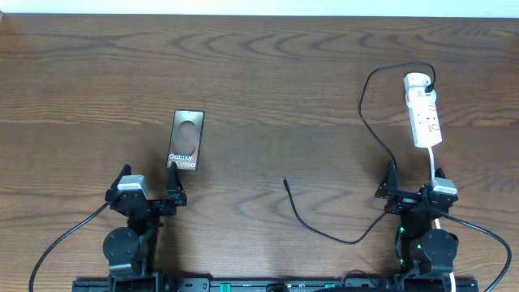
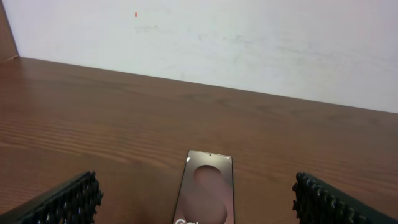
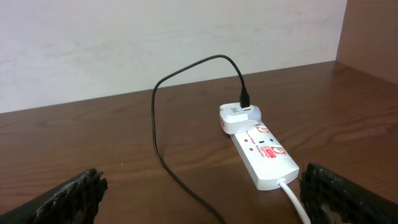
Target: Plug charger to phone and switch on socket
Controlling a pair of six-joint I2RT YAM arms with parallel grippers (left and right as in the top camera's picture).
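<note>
The phone (image 1: 186, 139) lies flat on the wooden table, lettered end towards my left gripper (image 1: 148, 180), which stands open just short of it. In the left wrist view the phone (image 2: 205, 190) lies centred ahead between the wide-apart fingers (image 2: 62, 202). The charger (image 1: 362, 109) runs from a white adapter on the socket (image 1: 422, 109), loops left and down past my right gripper (image 1: 415, 180), and ends in a loose plug tip (image 1: 285, 182) mid-table. My right gripper (image 3: 202, 199) is open, with the charger (image 3: 158, 124) and the socket (image 3: 264, 152) ahead of it.
The socket's white cord (image 1: 430, 158) runs down towards the right arm's base, close to the right finger (image 3: 336, 196). A white adapter (image 3: 239, 117) sits at the socket's far end. A pale wall (image 2: 249, 43) borders the table's far edge.
</note>
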